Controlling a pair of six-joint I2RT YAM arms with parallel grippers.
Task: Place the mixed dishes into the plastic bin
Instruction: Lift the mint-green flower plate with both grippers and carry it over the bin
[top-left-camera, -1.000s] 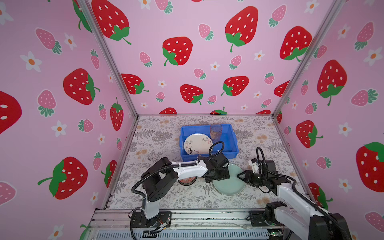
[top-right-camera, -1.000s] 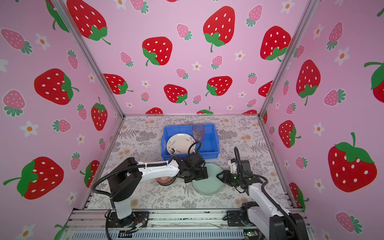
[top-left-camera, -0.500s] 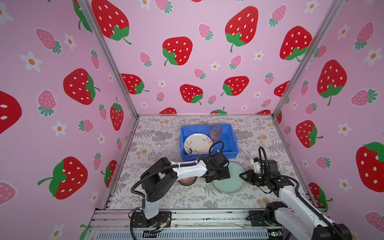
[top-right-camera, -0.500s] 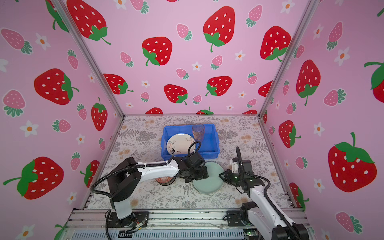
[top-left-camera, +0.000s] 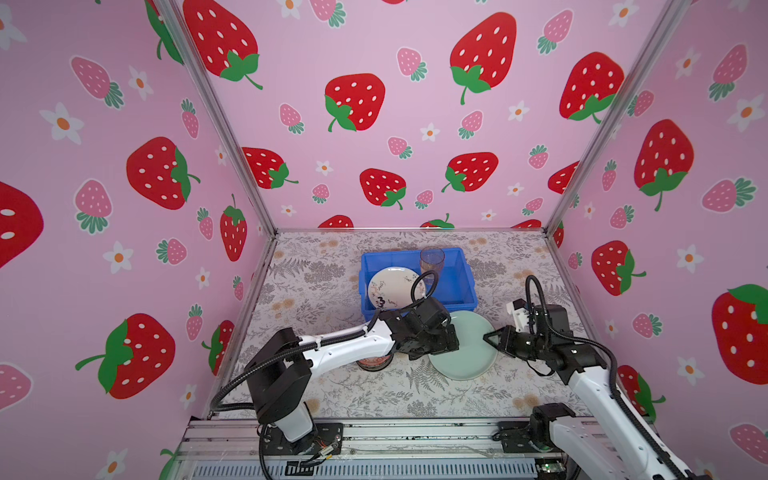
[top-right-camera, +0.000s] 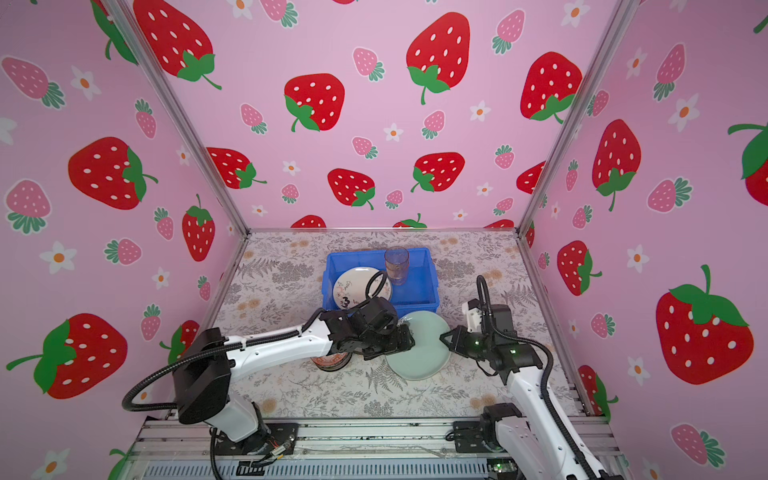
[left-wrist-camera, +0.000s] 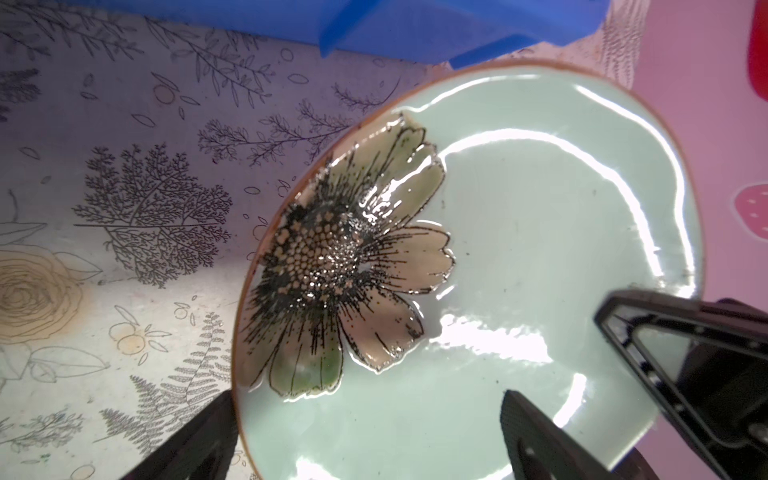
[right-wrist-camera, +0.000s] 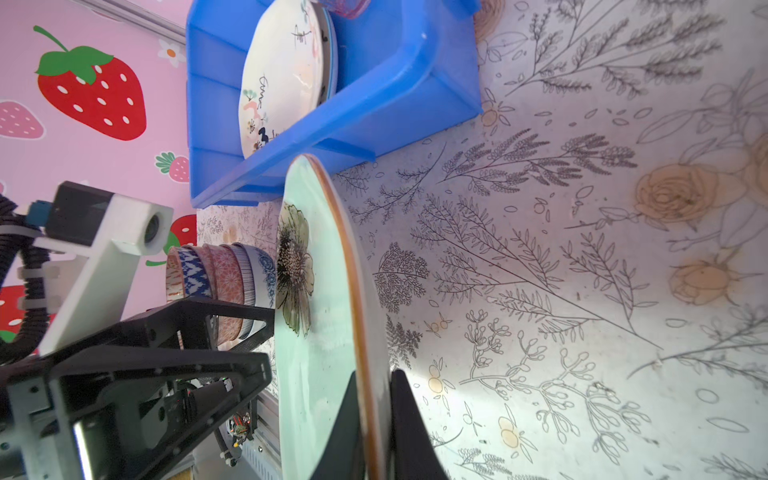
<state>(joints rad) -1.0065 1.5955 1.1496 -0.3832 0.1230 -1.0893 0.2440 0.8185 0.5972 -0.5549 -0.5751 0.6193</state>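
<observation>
One pale green plate (top-left-camera: 467, 353) held above table (top-left-camera: 374, 399), just in front of blue bin (top-left-camera: 468, 286), not yet inside. Glazed ceramic: stiff, probably weighty, slick, likely chips if dropped; thin rim is only purchase. Right gripper (right-wrist-camera: 374, 386) pinched shut on rim, one finger on glazed face, one on underside. Left gripper (left-wrist-camera: 368, 399) spread wide across opposite rim, one finger outside, one over face; contact unclear. Single-edge pinch may let plate droop.

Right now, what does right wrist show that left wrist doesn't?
Only right wrist: stacked patterned bowls, a white plate inside the blue bin. Only left wrist: the pale green plate's dark flower face-on, the left gripper open astride its edge. Both: that plate, the bin, the floral table cover.
</observation>
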